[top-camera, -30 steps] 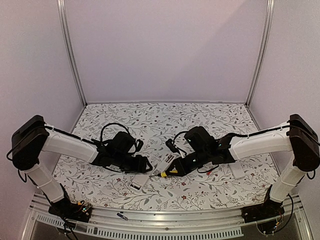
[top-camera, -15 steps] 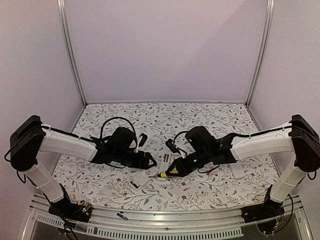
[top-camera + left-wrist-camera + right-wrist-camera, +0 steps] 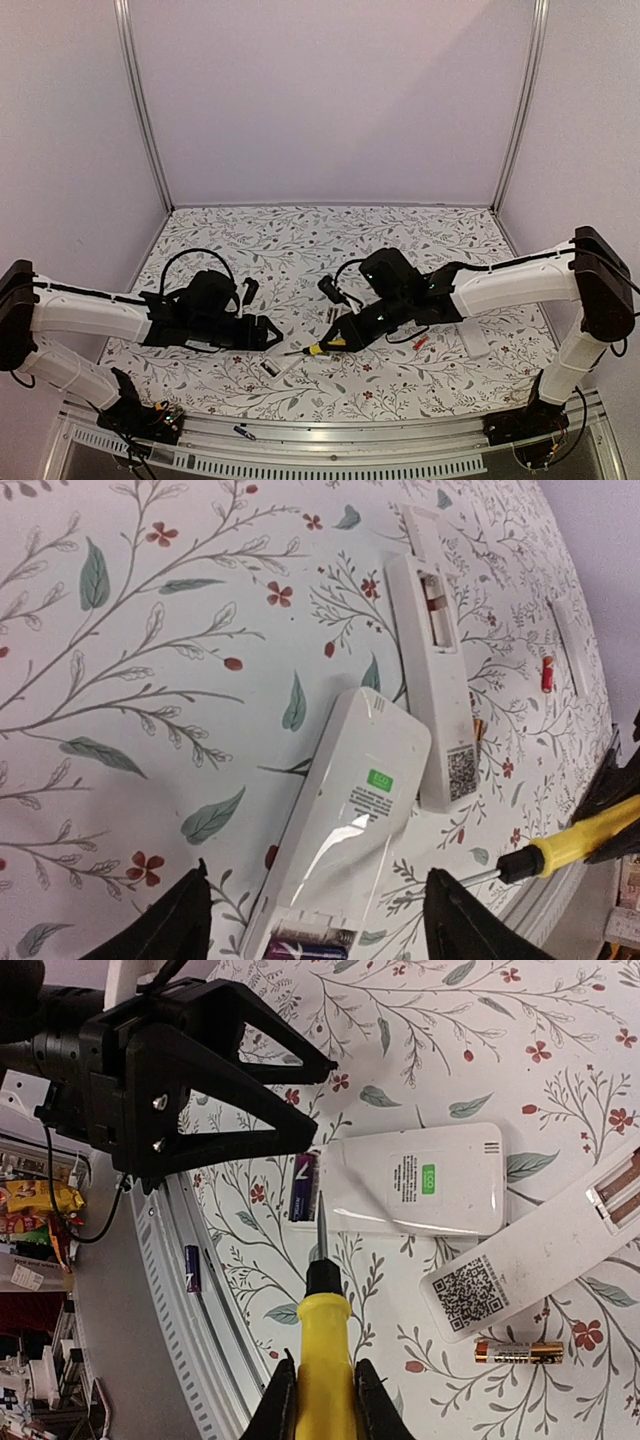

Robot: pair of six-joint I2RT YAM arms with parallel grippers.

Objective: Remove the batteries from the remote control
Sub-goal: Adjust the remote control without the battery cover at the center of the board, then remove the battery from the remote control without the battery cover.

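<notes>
A wide white remote [image 3: 350, 820] lies face down with its compartment open at the near end. Dark purple batteries [image 3: 310, 945] sit in that compartment. My left gripper [image 3: 320, 930] is open, its fingers either side of that end without touching it. A slim white remote [image 3: 435, 680] beside it is also open, with a red battery [image 3: 437, 610] inside. My right gripper [image 3: 320, 1370] is shut on a yellow-handled screwdriver [image 3: 322, 1330], whose tip points at the purple battery [image 3: 305, 1185] in the wide remote [image 3: 420, 1180]. From above, the left gripper [image 3: 268, 333] and the right gripper [image 3: 338, 338] face each other.
A loose orange battery [image 3: 518, 1352] lies by the slim remote [image 3: 530, 1250]. Another red one [image 3: 547, 673] lies farther off. A purple battery [image 3: 192, 1268] rests on the metal rail at the table's front edge. A white cover [image 3: 475, 340] lies to the right.
My left arm has drawn back to the left, off the wide remote, and its jaws have opened wider. My right gripper has carried the screwdriver left toward that remote's open end.
</notes>
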